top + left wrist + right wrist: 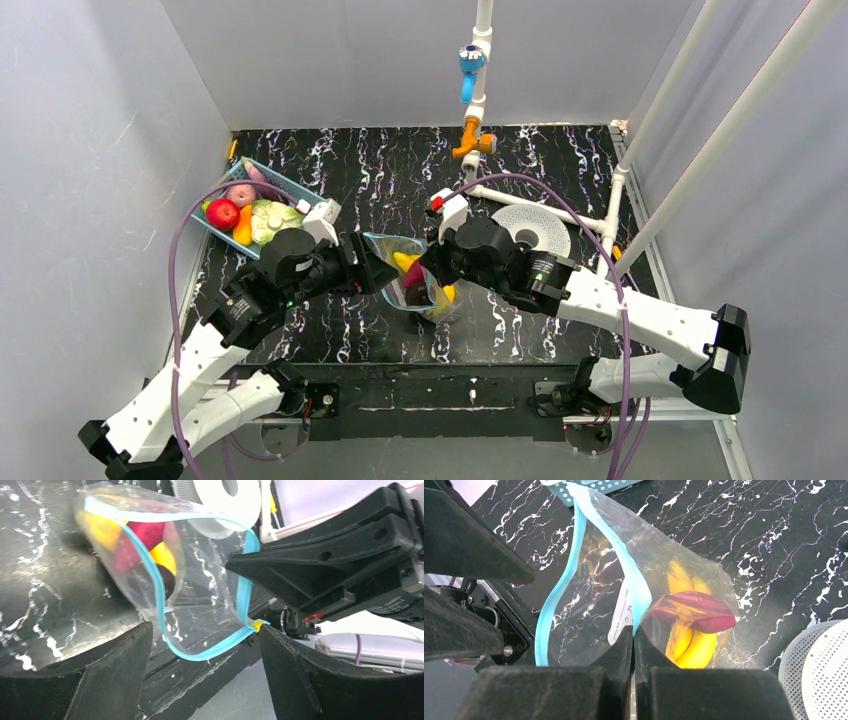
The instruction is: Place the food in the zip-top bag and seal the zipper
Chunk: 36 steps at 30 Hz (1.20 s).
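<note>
The zip-top bag (408,268) is hanging from the right gripper over the middle of the table (380,180), between the two grippers, with its mouth gaping toward the left arm. Inside it a yellow banana (684,645) is resting against a dark purple-red piece (699,612); both are sitting deep in the bag's closed end. The bag is clear, crinkly film with a white label strip, and the zipper (245,570) is running round the open mouth as a thin teal-blue band, with a small yellow slider tab (257,625) sitting at one corner.

The right gripper (634,635) is pinching the far lip of the mouth, its dark padded fingers pressed together on the teal strip and the film. The left gripper (205,635) is standing wide apart at the near side of the mouth, one finger on each side, gripping nothing.

At the far left a blue lattice basket (285,180) is holding a red apple (222,213), an orange piece (243,225), a pale green leafy piece (272,218) and a pinkish one (242,193). A white perforated disc (535,230) is lying beyond the right arm on the black, white-veined tabletop.
</note>
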Motion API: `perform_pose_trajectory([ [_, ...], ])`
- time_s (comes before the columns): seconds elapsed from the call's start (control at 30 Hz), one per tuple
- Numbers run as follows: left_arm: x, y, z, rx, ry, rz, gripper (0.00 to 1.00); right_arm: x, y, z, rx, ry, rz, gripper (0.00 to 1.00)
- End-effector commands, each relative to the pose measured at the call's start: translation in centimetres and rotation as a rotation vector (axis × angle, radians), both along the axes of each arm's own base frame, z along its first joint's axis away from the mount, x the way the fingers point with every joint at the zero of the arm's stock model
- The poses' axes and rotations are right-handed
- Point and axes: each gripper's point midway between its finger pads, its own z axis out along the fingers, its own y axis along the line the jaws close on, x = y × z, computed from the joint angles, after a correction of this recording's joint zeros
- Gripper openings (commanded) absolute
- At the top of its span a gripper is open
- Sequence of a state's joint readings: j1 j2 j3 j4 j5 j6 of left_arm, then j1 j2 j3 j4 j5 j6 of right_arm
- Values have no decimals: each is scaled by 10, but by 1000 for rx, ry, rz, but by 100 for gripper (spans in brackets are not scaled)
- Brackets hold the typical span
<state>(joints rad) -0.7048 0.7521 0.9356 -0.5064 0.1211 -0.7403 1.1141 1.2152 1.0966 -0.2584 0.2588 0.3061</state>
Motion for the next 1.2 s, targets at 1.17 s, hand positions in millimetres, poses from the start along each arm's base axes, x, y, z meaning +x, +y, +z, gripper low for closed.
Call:
perform_pose_trajectory([
  [1.17,89,227,-37,602,83,722,98,3,7,19,54,-49,7,1],
])
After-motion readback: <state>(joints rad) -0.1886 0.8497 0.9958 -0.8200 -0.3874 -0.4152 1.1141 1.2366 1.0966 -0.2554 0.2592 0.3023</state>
